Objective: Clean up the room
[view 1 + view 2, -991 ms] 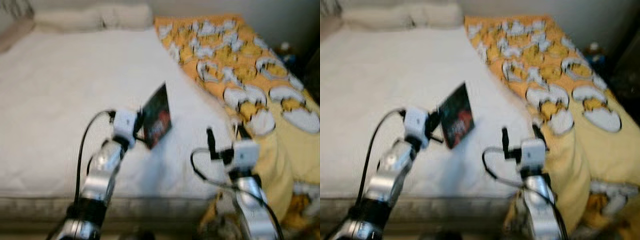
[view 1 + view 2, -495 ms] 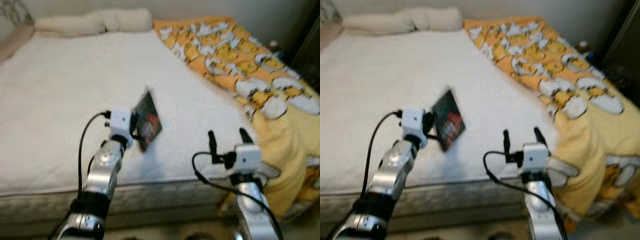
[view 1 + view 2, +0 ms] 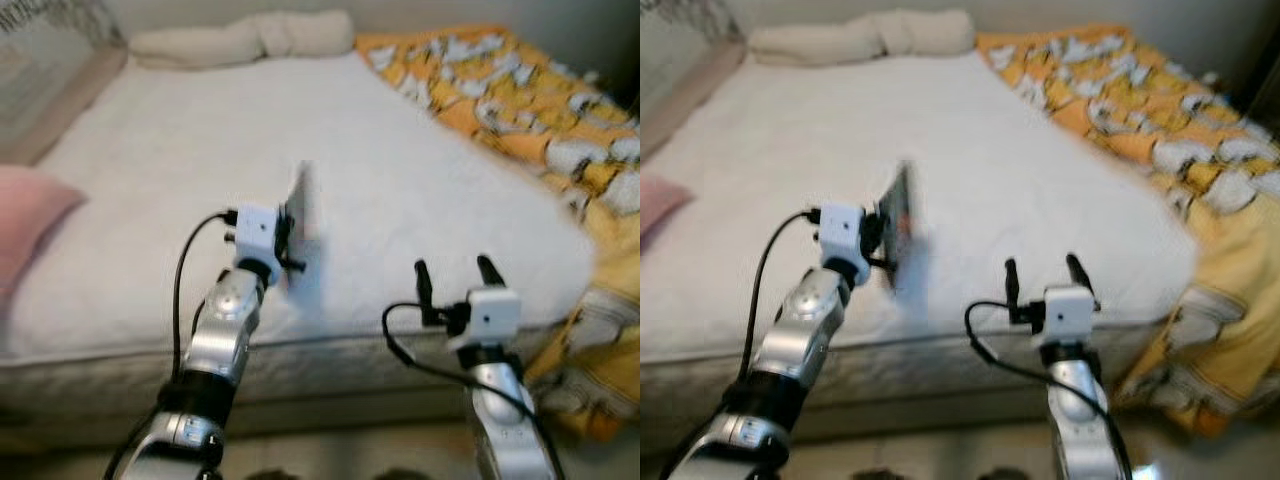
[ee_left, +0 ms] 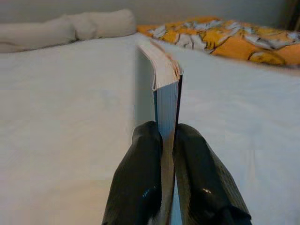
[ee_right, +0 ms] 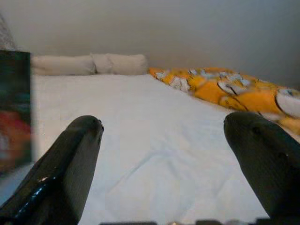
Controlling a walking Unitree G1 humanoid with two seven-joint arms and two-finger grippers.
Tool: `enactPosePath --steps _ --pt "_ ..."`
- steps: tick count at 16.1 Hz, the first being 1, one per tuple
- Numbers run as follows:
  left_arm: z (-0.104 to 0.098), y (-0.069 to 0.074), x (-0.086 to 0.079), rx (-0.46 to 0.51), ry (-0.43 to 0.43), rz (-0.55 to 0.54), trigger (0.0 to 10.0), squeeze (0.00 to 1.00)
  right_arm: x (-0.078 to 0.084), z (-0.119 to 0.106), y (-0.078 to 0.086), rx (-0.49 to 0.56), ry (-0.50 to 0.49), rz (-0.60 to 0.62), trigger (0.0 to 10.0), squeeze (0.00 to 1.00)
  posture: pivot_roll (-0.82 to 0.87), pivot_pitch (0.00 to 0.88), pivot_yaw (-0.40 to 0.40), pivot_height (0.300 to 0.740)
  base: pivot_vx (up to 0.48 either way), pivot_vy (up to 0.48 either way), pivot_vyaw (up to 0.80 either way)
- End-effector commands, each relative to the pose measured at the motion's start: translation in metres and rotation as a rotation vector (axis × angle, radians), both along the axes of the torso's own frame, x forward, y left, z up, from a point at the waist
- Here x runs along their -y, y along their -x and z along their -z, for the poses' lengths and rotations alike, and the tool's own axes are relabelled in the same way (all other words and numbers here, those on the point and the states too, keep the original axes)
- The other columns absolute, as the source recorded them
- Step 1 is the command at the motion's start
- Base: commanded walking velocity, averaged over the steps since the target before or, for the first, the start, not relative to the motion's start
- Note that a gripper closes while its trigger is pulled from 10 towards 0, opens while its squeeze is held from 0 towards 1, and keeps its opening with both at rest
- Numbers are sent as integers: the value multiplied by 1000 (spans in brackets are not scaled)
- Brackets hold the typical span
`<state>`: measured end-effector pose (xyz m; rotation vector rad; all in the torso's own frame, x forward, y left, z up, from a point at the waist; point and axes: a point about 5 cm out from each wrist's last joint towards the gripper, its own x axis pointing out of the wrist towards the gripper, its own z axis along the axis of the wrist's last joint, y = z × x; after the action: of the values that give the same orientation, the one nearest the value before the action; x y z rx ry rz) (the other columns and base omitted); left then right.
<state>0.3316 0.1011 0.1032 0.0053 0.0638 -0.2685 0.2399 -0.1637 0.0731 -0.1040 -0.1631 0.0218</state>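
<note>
Pink cushion (image 3: pixel 30 225) — at the far left edge of the bed, lying on the mattress border.

Bed (image 3: pixel 150 180) — wide white mattress top, bare over most of its surface; its near edge runs across in front of both arms.

Pale pillows (image 3: pixel 240 38) — two, end to end along the head of the bed against the wall.

Left gripper (image 4: pixel 168 140) — raised over the near part of the mattress, its two black fingers (image 4: pixel 140 187) pressed together on the near upright edge of a book (image 4: pixel 166 93). The book stands upright and edge-on to the head camera, page block showing in the left wrist view, dark cover with a red patch showing in the right wrist view. It is held clear above the white sheet, not resting on it.

Right gripper (image 3: pixel 453 270) — level with the near edge of the mattress, right of the book and apart from it, fingers (image 5: pixel 70 164) spread wide with nothing between them.

Orange and yellow blanket (image 3: pixel 530 100) — patterned with white shapes, covering the right side of the bed and hanging over its near right corner.
</note>
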Motion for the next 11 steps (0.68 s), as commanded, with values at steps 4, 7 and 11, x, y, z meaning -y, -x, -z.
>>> enactPosePath --steps 4,7,11 --pt "-12 -4 5 50 -10 24 10000 0 -1 -5 -5 22 -1 -1 10000 149 -138 0 52 736 0 476 0" --pt "-12 -5 8 51 -26 34 10000 0 -2 -5 -5 22 -2 -4 10000 153 -138 0 54 736 0 470 0" --pt "-14 -4 14 56 -26 55 10000 0 -4 -5 -4 21 0 -6 10000 149 -140 0 58 736 143 412 0"
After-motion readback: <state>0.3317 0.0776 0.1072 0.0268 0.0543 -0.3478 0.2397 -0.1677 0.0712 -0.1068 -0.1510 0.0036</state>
